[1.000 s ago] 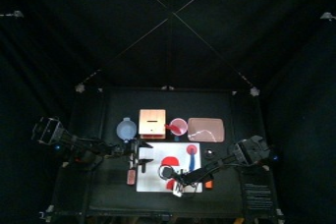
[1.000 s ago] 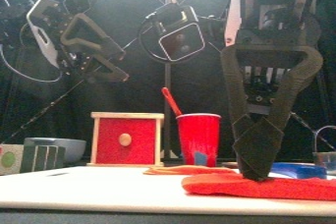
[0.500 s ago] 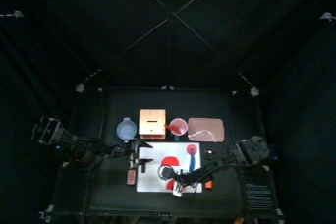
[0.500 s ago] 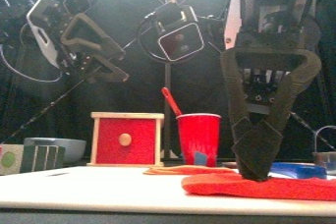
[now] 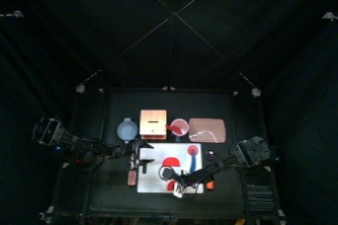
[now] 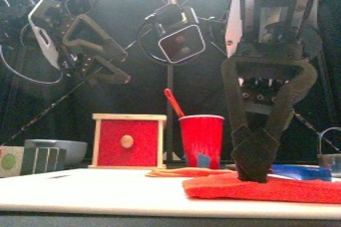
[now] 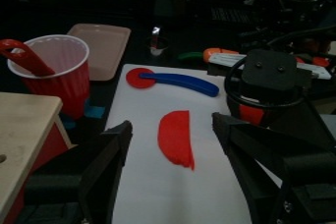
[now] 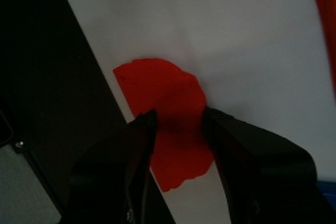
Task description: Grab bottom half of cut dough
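On the white mat near the table's front edge, the right gripper straddles the bottom half of cut dough directly beneath, jaws spread; left gripper hovers open farther off.

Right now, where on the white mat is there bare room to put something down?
The white mat is bare nearest the left gripper, left of the other red half. It is crowded farther along, by the blue dough cutter, and where the right gripper straddles the bottom half of cut dough.
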Robot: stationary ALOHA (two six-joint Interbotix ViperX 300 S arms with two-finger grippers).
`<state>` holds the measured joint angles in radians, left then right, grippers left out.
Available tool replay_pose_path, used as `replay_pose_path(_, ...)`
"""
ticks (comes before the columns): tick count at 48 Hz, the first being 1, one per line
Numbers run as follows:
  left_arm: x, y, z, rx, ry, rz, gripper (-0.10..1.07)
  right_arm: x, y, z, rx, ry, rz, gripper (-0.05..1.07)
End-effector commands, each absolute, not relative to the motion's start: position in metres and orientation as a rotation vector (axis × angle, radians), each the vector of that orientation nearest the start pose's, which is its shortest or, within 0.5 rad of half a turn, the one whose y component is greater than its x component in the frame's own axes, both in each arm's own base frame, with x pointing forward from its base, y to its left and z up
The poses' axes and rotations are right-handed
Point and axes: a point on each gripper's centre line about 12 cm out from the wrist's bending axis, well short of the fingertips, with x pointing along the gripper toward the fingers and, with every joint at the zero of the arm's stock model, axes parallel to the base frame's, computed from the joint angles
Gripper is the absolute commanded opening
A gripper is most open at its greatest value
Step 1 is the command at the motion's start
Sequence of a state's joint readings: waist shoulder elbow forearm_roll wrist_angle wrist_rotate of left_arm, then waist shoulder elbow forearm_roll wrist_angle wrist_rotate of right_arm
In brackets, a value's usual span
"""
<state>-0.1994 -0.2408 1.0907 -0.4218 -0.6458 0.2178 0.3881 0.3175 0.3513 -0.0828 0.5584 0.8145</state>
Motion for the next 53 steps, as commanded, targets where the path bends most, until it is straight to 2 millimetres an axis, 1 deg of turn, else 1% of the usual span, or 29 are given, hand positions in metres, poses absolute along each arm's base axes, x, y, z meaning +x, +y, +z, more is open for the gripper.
replay_pose_path(1, 0.297, -0.03, 0.185, -0.073, 0.211, 0.067, 0.98, 0.391, 0.157, 0.082, 0.362, 1.274, -0.174, 0.76)
replay_pose_path(5, 0.297, -0.03, 0.185, -0.073, 0.211, 0.067, 0.98, 0.39, 0.156, 0.087, 0.353, 1.275, -0.176, 0.76)
replay_pose_path(10, 0.298, -0.03, 0.186, -0.074, 0.21, 0.067, 0.98, 0.389, 0.153, 0.098, 0.336, 1.269, -0.18, 0.76)
replay_pose_path(17, 0.298, -0.03, 0.186, -0.074, 0.21, 0.067, 0.98, 0.386, 0.145, 0.123, 0.302, 1.234, -0.187, 0.76)
replay_pose_path(25, 0.299, -0.03, 0.187, -0.075, 0.207, 0.068, 0.98, 0.38, 0.135, 0.145, 0.276, 1.212, -0.199, 0.76)
replay_pose_path(40, 0.298, -0.029, 0.186, -0.08, 0.209, 0.074, 0.98, 0.367, 0.103, 0.181, 0.27, 1.142, -0.236, 0.76)
replay_pose_path(44, 0.298, -0.029, 0.186, -0.079, 0.211, 0.072, 0.98, 0.363, 0.094, 0.188, 0.26, 1.133, -0.254, 0.76)
replay_pose_path(50, 0.297, -0.028, 0.185, -0.08, 0.212, 0.077, 0.98, 0.351, 0.074, 0.196, 0.242, 1.134, -0.305, 0.76)
replay_pose_path(53, 0.297, -0.028, 0.185, -0.078, 0.212, 0.077, 0.98, 0.343, 0.059, 0.198, 0.24, 1.131, -0.339, 0.76)
